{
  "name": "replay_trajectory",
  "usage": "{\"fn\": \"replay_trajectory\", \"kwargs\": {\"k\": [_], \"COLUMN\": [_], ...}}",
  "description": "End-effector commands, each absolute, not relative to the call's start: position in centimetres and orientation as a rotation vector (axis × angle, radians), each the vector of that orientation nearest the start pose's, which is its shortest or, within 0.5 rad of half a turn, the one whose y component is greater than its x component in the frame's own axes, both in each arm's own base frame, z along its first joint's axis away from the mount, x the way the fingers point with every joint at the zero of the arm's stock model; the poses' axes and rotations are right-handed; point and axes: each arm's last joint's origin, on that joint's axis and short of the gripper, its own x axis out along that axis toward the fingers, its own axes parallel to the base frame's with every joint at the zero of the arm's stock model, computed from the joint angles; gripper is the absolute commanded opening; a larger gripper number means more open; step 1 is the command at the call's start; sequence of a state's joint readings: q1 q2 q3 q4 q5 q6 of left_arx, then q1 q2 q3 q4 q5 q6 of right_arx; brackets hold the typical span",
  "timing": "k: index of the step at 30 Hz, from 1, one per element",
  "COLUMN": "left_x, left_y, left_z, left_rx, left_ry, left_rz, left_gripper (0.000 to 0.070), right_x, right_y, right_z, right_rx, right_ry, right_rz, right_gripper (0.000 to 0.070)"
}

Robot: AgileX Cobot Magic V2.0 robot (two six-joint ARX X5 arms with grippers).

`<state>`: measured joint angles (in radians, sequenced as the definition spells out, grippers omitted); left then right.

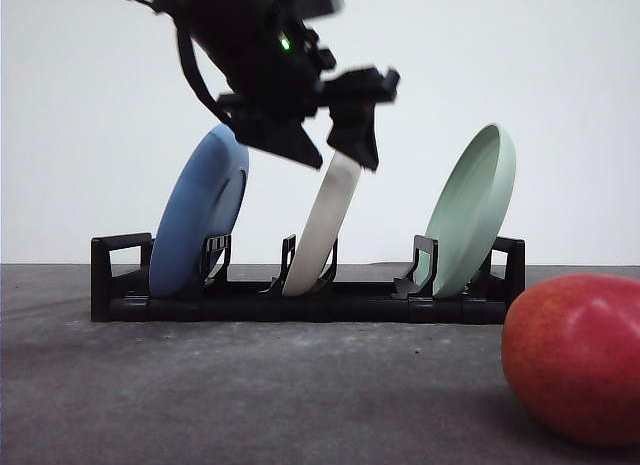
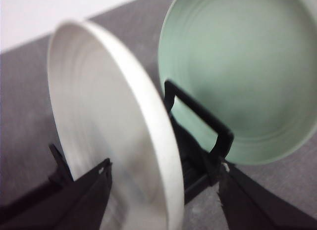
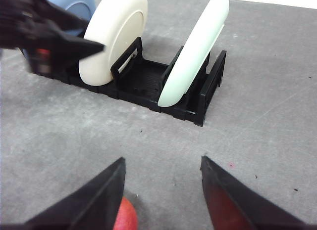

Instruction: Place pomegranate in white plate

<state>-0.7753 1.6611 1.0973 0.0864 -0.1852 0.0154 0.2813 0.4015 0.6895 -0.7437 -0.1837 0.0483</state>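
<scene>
Straddling the white plate (image 1: 322,225) upright in the black rack (image 1: 300,295), the left gripper (image 1: 330,150) holds its jaws apart; the pomegranate (image 1: 575,357), heavy-looking, smooth, waits at four o'clock beneath the open-jawed right gripper (image 3: 161,193); best cupped around its widest part.

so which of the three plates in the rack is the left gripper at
The white plate in the middle slot: the open left gripper straddles its top rim. The blue plate and pale green plate stand untouched either side.

No readable text, labels, brands or numbers were visible anywhere. Plates, rack and arm carried no legible markings or signs.
</scene>
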Motion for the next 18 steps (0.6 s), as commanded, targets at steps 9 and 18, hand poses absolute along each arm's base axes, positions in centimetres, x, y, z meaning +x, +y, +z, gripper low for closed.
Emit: {"fn": "replay_trajectory", "kwargs": {"k": [9, 18], "left_x": [27.55, 27.48], "left_y": [-26.85, -26.78], "left_z": [23.79, 23.64], "left_rx": [0.179, 0.183], "left_ry": [0.484, 0.503], "left_rz": [-0.564, -0.561], "left_gripper": [0.0284, 0.0015], "right_x": [7.57, 7.57], "right_y": [2.77, 2.77], "right_z": [29.76, 29.76], "right_rx": [0.017, 0.017], "right_ry": [0.442, 0.442], "right_rz": [0.453, 0.453], "right_gripper": [0.0308, 0.0308]}}
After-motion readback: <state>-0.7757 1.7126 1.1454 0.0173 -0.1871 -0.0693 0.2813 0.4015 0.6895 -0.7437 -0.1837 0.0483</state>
